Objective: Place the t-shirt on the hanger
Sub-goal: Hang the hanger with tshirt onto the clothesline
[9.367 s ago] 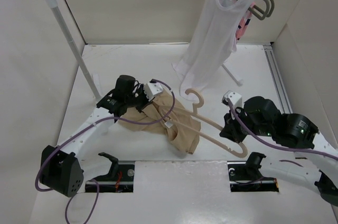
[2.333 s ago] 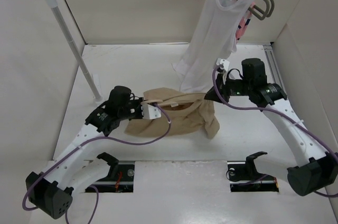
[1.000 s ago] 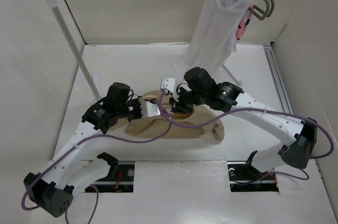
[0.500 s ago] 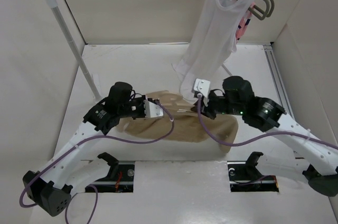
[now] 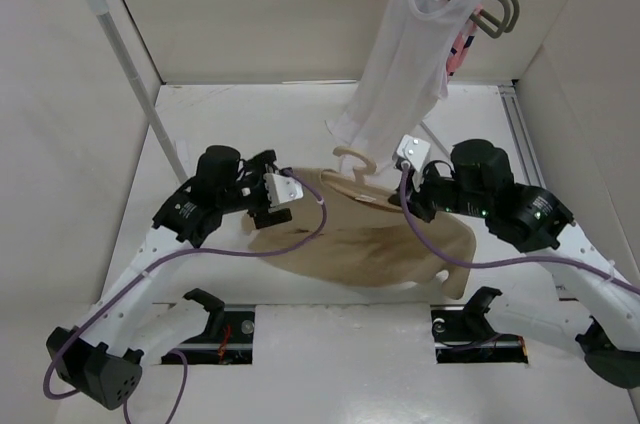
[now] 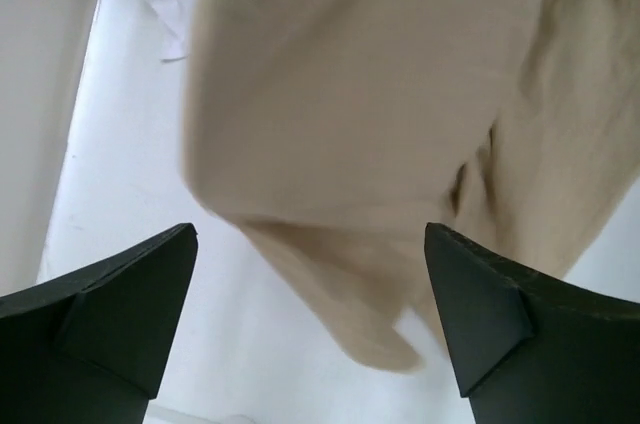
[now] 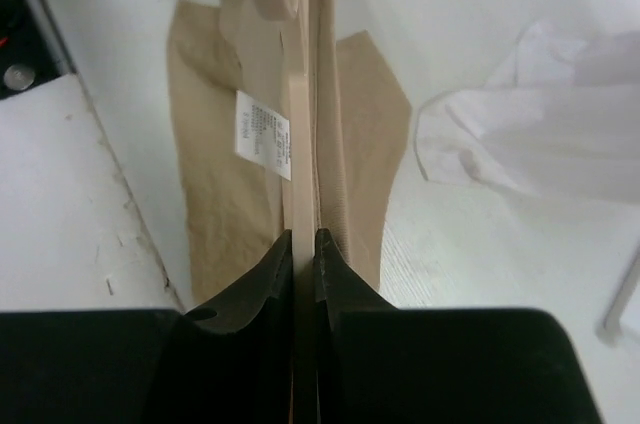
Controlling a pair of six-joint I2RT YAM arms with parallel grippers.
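From my right wrist camera, the right end effector [image 7: 304, 242] is pinched tight on the thin arm of the peach hanger [image 7: 300, 124]. The ribbed collar of the tan t-shirt [image 5: 370, 244] runs along that arm. The shirt spreads over the middle of the counter [image 5: 250, 114], reaching toward the near edge, and the hanger's hook lies on its far side. My left end effector [image 6: 310, 244] has its fingers [image 6: 130, 294] spread wide and empty, with cloth beyond them. A white tank top [image 5: 405, 54] hangs near the far right corner.

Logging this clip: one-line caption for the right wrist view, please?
The right gripper shut on the hanger, seen edge-on, the t-shirt on both sides, care label showing.
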